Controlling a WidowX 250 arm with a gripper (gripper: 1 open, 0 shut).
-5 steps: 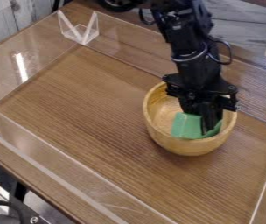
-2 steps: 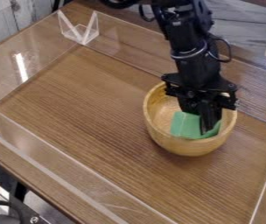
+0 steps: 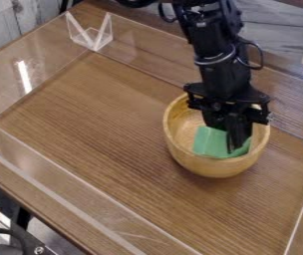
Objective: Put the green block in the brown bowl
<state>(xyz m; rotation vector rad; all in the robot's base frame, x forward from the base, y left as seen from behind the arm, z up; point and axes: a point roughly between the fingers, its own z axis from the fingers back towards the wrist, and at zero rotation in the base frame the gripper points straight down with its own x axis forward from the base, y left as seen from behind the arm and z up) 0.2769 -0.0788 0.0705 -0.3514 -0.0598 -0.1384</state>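
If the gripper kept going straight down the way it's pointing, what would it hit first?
Probably the green block in the brown bowl, right at the gripper's tips, though depth is hard to judge.

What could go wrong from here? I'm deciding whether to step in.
The pincer sits down inside the brown bowl, right at the green block, so lifting away might drag the block along. Its dark parts also come close to the bowl's right side, so a sideways move could nudge or tip the bowl.
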